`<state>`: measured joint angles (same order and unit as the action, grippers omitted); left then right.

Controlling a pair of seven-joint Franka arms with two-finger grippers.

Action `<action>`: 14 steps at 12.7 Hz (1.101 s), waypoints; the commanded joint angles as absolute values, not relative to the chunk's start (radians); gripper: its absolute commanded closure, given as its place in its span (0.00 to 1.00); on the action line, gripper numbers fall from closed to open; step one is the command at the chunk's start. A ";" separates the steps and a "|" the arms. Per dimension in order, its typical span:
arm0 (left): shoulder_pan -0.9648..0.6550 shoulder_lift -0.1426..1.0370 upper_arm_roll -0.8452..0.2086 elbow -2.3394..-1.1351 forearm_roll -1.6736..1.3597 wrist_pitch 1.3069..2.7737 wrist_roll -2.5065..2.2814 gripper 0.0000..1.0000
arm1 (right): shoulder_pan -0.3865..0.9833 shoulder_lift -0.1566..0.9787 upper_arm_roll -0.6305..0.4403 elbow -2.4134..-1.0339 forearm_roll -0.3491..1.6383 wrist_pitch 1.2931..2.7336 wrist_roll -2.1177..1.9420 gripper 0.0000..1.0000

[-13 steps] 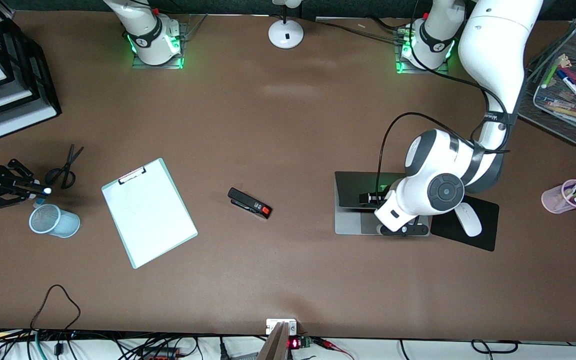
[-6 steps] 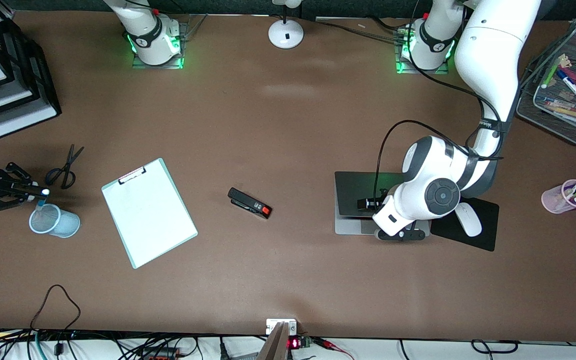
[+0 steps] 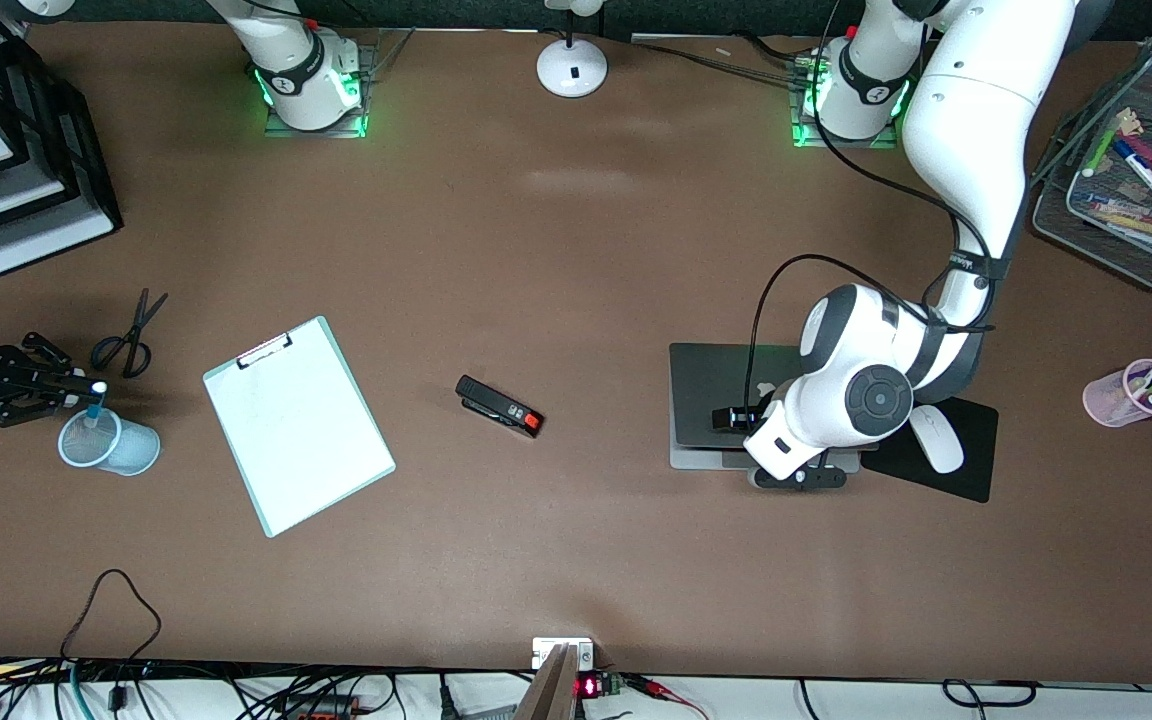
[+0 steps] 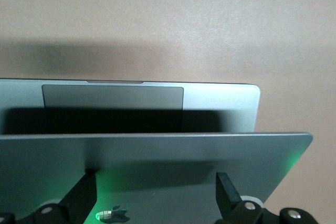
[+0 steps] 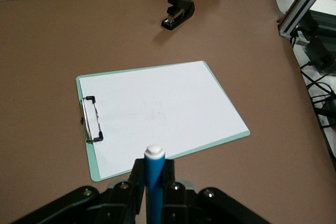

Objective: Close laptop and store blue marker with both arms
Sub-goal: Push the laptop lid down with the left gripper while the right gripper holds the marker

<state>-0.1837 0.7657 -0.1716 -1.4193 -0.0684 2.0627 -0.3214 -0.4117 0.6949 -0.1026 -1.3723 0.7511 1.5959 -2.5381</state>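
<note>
The silver-grey laptop lies toward the left arm's end of the table, its lid partly lowered, still well above the base. In the left wrist view the lid hangs over the trackpad. My left gripper is open, and its fingers rest spread apart on the lid beside the apple logo. My right gripper is shut on the blue marker and holds it upright, white end up, over the mouth of a light-blue mesh cup. The marker stands between the right gripper's fingers.
A clipboard and a black stapler lie mid-table. Scissors lie beside the mesh cup. A white mouse sits on a black mouse pad beside the laptop. A pink pen cup, a wire tray and paper trays stand at the table's ends.
The left gripper has pushed the laptop lid further down. The right gripper has lowered the marker over the mesh cup's mouth.
</note>
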 commanded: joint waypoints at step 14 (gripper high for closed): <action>-0.172 0.787 -0.155 -1.387 -0.080 2.103 -0.264 0.00 | -0.474 0.782 -0.077 -1.287 0.785 1.561 -2.652 0.90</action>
<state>-0.1784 0.8330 -0.1561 -1.3931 -0.0683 2.1390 -0.2817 -0.4576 0.7558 -0.0941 -1.3175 0.7703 1.5627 -2.6357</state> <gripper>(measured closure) 0.000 0.824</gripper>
